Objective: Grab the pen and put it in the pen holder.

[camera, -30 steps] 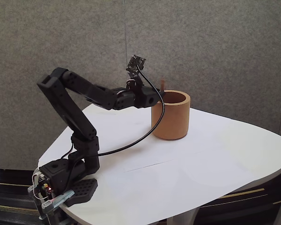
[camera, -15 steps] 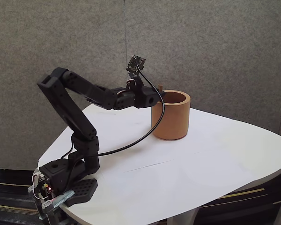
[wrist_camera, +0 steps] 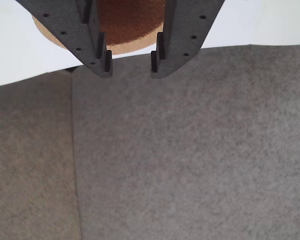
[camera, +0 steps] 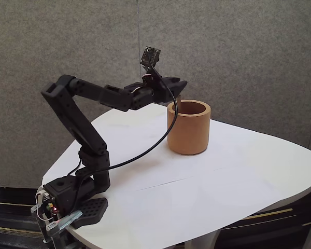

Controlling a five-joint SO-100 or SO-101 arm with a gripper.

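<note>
The pen holder (camera: 189, 128), a squat orange-tan cup, stands on the white table (camera: 233, 176) towards the back. In the fixed view my gripper (camera: 179, 84) hovers just above the cup's left rim, pointing right. From the wrist camera the two black fingers of the gripper (wrist_camera: 131, 65) stand apart with nothing between them, so it is open. The pen holder (wrist_camera: 130, 27) shows behind the gap. The pen is hidden.
A black cable (camera: 160, 148) loops from the wrist down to the arm's base (camera: 75, 199) at the table's front left corner. Grey felt wall panels (camera: 238, 57) stand close behind the table. The table's rounded edge runs along the front and right.
The gripper has lifted from beside the cup's rim to above it. The stick tip that poked up at the rim still shows.
</note>
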